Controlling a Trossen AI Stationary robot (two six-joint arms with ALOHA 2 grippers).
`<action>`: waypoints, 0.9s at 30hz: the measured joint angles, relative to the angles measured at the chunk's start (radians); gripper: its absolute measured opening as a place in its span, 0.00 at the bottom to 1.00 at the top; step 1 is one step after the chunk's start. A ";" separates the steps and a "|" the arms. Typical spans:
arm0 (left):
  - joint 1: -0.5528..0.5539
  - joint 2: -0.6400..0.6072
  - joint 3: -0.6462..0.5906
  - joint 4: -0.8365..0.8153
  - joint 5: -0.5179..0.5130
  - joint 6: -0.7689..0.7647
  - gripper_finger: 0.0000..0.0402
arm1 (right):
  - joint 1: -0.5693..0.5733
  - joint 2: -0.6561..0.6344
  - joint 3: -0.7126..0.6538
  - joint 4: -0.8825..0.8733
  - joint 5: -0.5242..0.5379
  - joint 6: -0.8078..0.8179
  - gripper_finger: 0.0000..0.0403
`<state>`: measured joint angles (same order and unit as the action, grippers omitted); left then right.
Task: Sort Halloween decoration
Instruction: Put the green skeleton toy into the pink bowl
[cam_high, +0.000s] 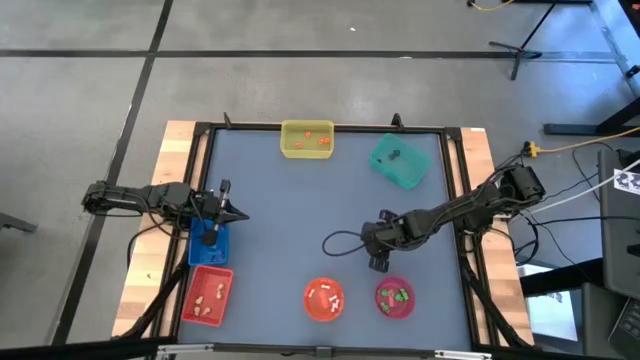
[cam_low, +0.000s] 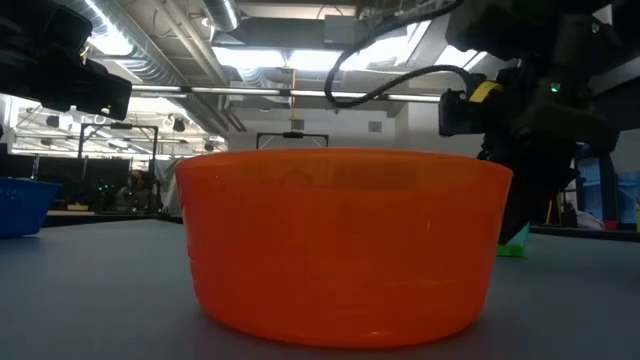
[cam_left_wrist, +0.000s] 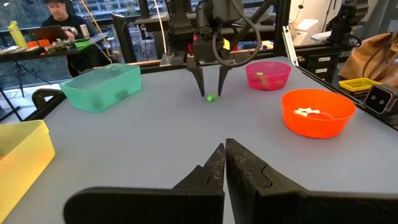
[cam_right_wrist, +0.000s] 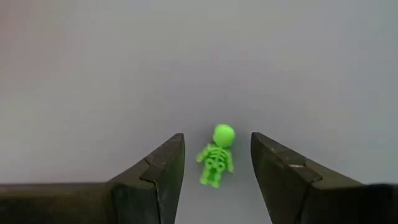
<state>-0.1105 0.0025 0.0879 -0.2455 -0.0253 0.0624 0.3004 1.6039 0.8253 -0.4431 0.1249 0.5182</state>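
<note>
Plastic, glossy and bright green, the tiny skeleton figure (cam_right_wrist: 217, 157) lies flat on my smooth grey table (cam_right_wrist: 199, 62), round head toward the far side from the right wrist camera, long axis roughly along the fingers, slightly tilted. My right gripper (cam_right_wrist: 217, 165) stands spread, its dark wedge-shaped fingers on either side of it, not touching. It sits just beside the translucent pink bowl (cam_high: 395, 298). My left gripper (cam_left_wrist: 224, 163) is pressed together above the blue tray (cam_high: 208, 245).

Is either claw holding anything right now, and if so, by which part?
Nothing is held. The right claw is open, its fingers either side of a green skeleton figure lying on the table; the left claw is shut and empty.
</note>
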 joint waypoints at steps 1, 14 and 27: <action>0.000 0.000 0.000 0.000 0.000 0.000 0.00 | 0.000 0.000 -0.004 -0.001 0.008 0.000 0.45; 0.000 0.000 0.000 0.000 0.000 0.000 0.00 | 0.000 0.000 -0.010 0.000 0.050 -0.001 0.45; 0.000 0.000 0.000 0.000 0.000 0.000 0.00 | 0.000 0.000 -0.010 0.000 0.048 0.000 0.45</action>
<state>-0.1104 0.0025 0.0879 -0.2451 -0.0250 0.0628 0.3008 1.6039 0.8150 -0.4431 0.1732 0.5179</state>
